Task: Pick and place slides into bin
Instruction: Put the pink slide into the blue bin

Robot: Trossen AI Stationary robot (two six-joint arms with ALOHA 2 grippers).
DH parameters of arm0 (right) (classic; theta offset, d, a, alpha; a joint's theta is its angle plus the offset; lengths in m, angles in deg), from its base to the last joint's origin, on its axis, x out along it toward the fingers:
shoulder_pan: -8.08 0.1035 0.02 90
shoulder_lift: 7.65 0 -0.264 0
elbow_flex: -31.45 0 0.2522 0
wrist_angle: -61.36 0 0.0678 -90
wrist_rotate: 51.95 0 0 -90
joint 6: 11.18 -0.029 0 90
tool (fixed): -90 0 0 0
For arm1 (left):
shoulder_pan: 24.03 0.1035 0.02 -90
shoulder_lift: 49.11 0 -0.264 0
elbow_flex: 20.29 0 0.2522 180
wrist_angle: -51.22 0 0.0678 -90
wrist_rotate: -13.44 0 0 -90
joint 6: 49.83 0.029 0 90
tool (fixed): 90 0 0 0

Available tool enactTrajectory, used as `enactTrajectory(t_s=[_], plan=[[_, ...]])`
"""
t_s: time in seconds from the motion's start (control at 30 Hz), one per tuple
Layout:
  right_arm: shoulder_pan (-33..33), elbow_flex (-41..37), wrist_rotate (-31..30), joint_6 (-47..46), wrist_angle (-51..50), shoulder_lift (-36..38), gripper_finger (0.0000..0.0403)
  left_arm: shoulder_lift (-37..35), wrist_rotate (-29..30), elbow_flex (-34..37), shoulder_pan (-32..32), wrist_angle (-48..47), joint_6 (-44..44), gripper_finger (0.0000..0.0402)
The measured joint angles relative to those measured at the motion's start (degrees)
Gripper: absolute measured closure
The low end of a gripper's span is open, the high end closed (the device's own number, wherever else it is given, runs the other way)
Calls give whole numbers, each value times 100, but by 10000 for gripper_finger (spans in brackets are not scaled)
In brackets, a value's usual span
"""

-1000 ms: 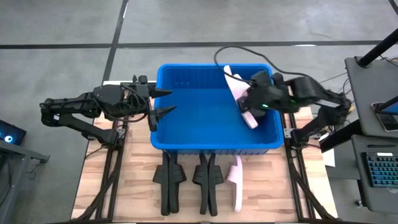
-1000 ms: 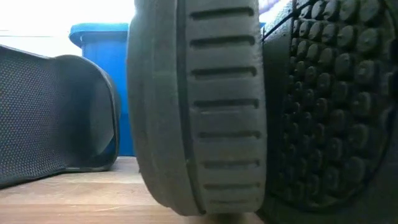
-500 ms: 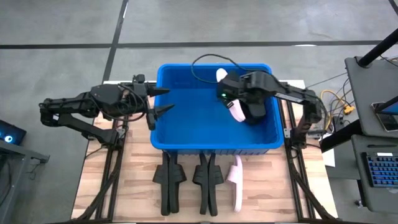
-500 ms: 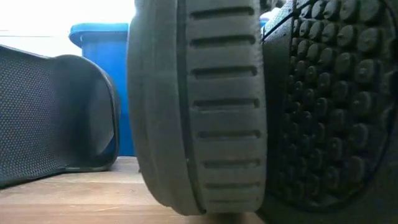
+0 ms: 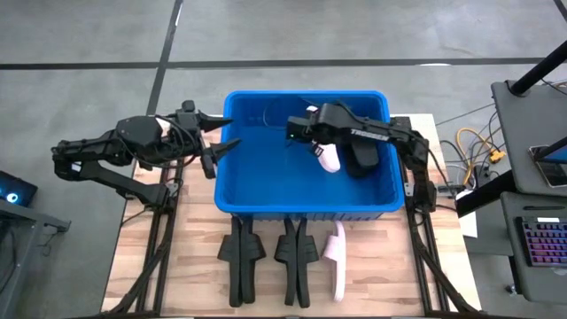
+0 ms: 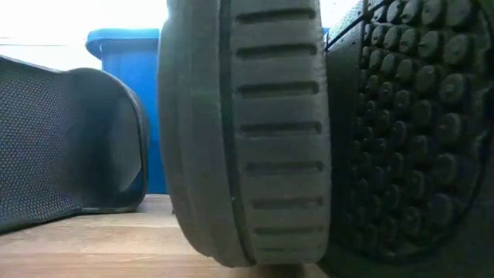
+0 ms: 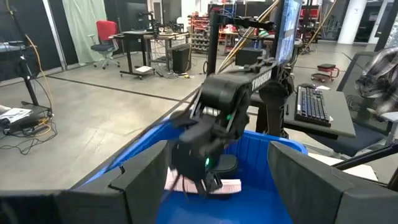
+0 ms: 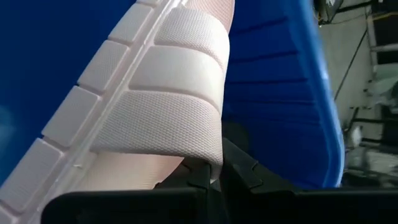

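The blue bin (image 5: 306, 202) stands mid-table. My right gripper (image 5: 306, 133) reaches down into it from the right, shut on a pale pink slide (image 5: 325, 158); the right wrist view fills with that slide's ribbed strap (image 8: 168, 93). A black slide (image 5: 361, 161) lies in the bin on its right side. My left gripper (image 5: 221, 142) hovers open at the bin's left rim, its fingers (image 7: 143, 180) level and holding nothing. Four black slides (image 5: 241, 257) (image 5: 295, 257) and a second pink slide (image 5: 337, 259) are on the wooden table in front of the bin. My right gripper pinches the pink slide by the edge of its broad strap (image 8: 200, 160) between its two fingers. The fingers slant down into the bin from the table's right side. The slide hangs tilted inside the bin; whether its lower end touches the bottom I cannot tell.
In the low view the soles of the black slides (image 6: 247, 131) stand close before the camera and hide most of the bin (image 6: 127, 77). A cable (image 5: 266, 113) loops over the bin's far side. A desk with a keyboard (image 5: 542, 244) stands right of the table.
My right gripper has swung toward the table's left edge and down into the bin, rolling as it went, and has kept the pink slide, which now sits nearer the bin's middle. My left gripper has drawn back a little toward the left, still open.
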Motion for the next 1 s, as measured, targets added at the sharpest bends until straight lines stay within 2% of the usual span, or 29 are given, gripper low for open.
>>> enactTrajectory(t_s=[0.47,0.67,0.87,1.0], plan=[[-193,-1170,-186,178,34,-48,391,-47,77,0,0,-21,-1,143],[-304,-1570,-172,207,800,-48,390,-41,99,7,0,-23,-2,143],[-362,-1633,-178,337,1061,-47,390,-41,97,11,0,-21,-2,143],[-399,-1795,-372,564,1557,-39,390,-41,97,11,0,-21,-2,143]])
